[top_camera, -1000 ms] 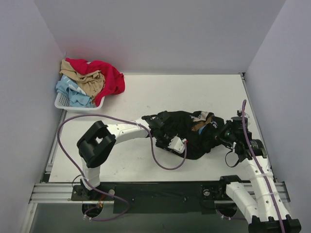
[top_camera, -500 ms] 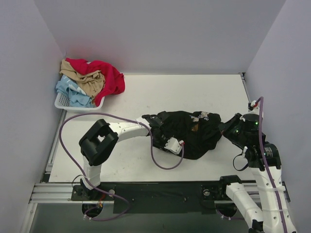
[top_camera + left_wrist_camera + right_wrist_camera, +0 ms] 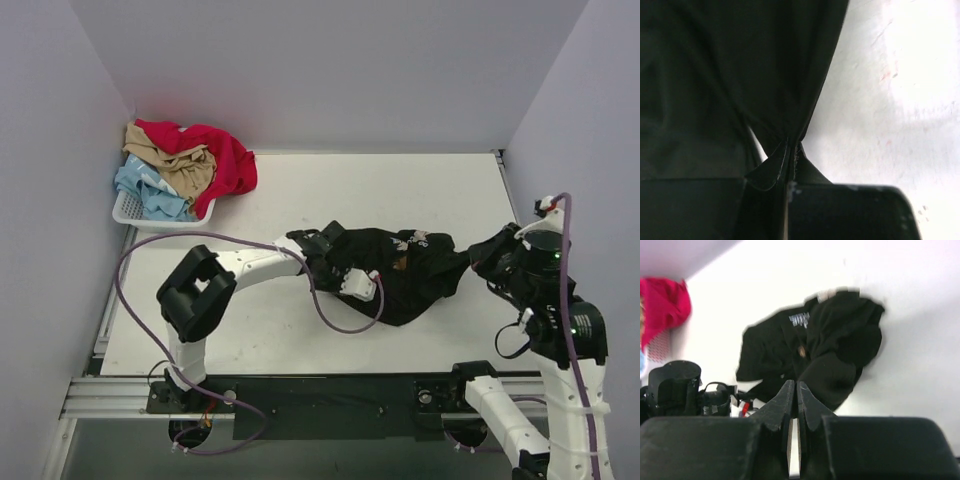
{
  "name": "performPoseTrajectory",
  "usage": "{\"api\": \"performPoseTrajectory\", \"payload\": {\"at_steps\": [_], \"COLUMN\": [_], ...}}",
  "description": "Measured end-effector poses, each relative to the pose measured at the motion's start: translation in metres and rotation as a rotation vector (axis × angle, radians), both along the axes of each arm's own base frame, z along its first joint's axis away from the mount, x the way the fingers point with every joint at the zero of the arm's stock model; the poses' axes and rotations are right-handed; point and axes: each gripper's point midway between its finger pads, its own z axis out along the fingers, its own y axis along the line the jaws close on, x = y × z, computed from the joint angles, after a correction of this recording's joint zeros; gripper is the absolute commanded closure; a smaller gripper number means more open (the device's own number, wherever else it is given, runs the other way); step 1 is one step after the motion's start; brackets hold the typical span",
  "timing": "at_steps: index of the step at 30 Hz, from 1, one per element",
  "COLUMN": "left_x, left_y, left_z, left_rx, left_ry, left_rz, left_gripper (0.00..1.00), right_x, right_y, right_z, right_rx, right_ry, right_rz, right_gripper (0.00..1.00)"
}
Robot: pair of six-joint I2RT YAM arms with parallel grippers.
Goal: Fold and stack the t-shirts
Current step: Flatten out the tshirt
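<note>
Our left gripper [image 3: 791,152] clamped on crumpled black cloth t-shirt [image 3: 415,285], our right gripper [image 3: 793,387] clamped on the shirt's right end, raised above the table

Blurry black t-shirt [image 3: 840,340] outline, right wrist view

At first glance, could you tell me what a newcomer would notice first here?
The crumpled black t-shirt mid-table, its left edge pinched in the left fingers. Next, the white basket in the far-left corner, heaped with a red t-shirt, a tan t-shirt and a pale blue t-shirt.
</note>
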Motion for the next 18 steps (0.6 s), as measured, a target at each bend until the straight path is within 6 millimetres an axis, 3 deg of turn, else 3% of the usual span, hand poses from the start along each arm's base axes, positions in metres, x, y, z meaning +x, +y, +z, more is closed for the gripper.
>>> {"api": "performPoseTrajectory", "payload": {"at_steps": [2,4,7,9,12,13,15,18], "left_x": [0.014,0.037,0.067,0.069,0.049,0.039,0.019,-0.014], "left_y": [0.009,0.023,0.057,0.080,0.111,0.120,0.138,0.166], "left_z": [0.021,0.066,0.169,0.237,0.340,0.366,0.401,0.430], "left_rx": [-0.031,-0.113,-0.303,-0.424,-0.618,-0.672,-0.748,-0.825], "left_ry": [-0.015,-0.077,-0.255,-0.371,-0.510,-0.541,-0.573,-0.582], "left_rz": [0.119,0.252,0.430,0.506,0.576,0.590,0.616,0.655], "left_gripper": [1.00,1.00,1.00,1.00,1.00,1.00,1.00,1.00], "right_x": [-0.002,-0.009,-0.028,-0.043,-0.066,-0.072,-0.082,-0.099], "right_y": [-0.007,-0.017,-0.031,-0.038,-0.045,-0.046,-0.047,-0.048], "right_z": [0.035,0.079,0.133,0.163,0.198,0.207,0.219,0.239], "right_rx": [-0.023,-0.044,-0.068,-0.079,-0.084,-0.084,-0.082,-0.086], "right_ry": [-0.085,-0.201,-0.350,-0.435,-0.539,-0.563,-0.601,-0.656], "right_rz": [-0.019,-0.058,-0.114,-0.139,-0.161,-0.163,-0.163,-0.155], "right_gripper": [1.00,1.00,1.00,1.00,1.00,1.00,1.00,1.00]}}
